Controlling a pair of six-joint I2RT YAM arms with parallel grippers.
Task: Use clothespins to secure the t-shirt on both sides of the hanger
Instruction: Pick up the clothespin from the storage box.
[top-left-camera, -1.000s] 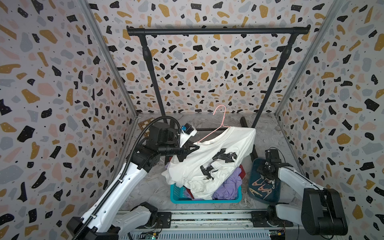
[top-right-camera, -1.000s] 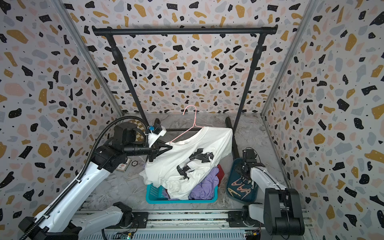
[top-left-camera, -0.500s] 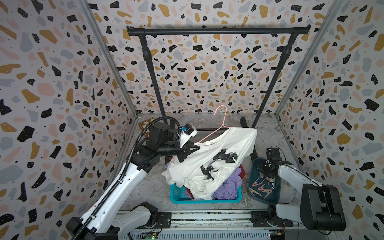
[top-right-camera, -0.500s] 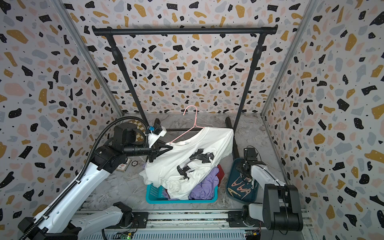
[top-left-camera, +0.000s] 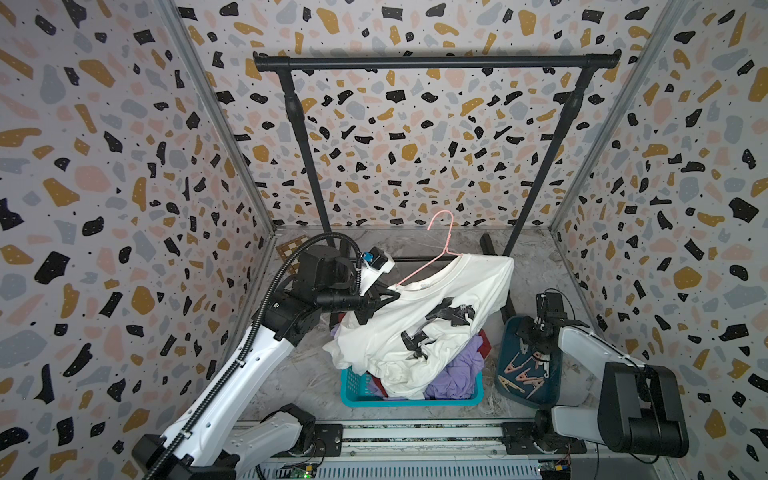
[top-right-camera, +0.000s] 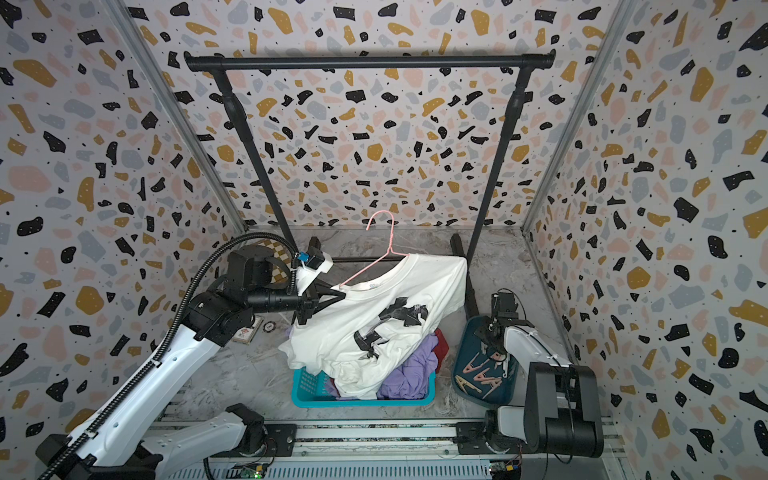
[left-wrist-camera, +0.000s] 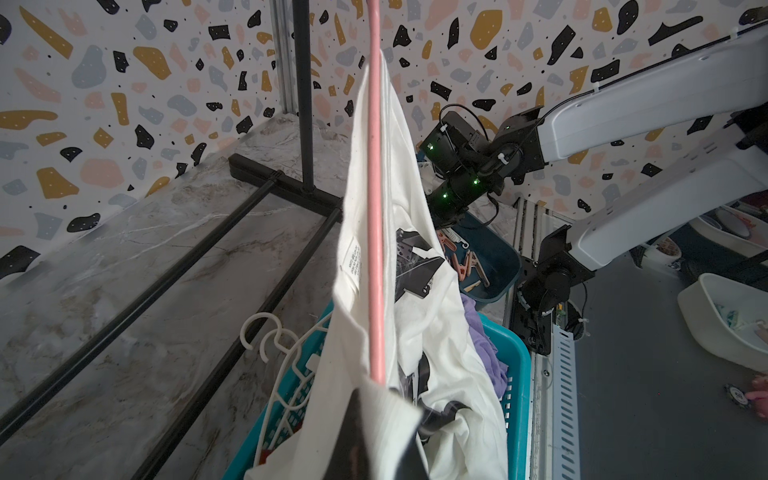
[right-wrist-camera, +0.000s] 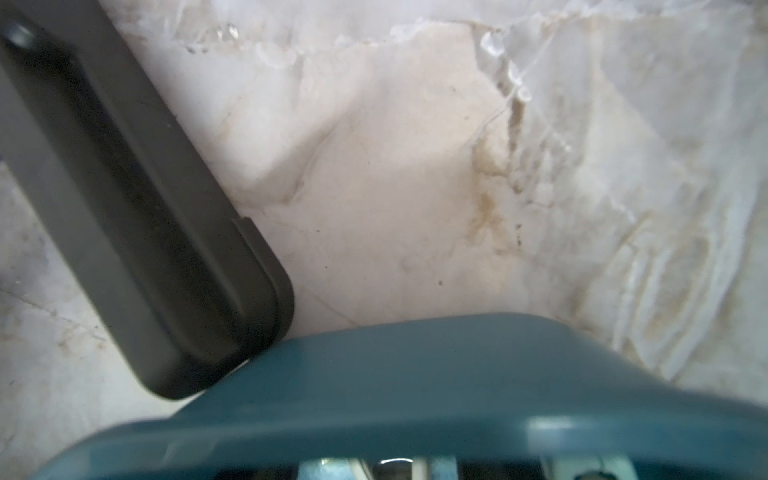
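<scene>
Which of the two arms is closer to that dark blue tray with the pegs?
Right. The right gripper hangs over the tray's far end; the left gripper grips the t-shirt, beyond the basket.

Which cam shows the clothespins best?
Both top views: most clothespins lie in plain view in the teal tray. Left wrist catches a few past the t-shirt; right wrist shows only the tray rim.

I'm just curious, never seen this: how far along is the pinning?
Done: the t-shirt is draped on the pink hanger. In hand: the left gripper clamps the hanger's end; the right gripper is down at the tray of clothespins. Left: no pin shows on the shirt, so both sides.
</scene>
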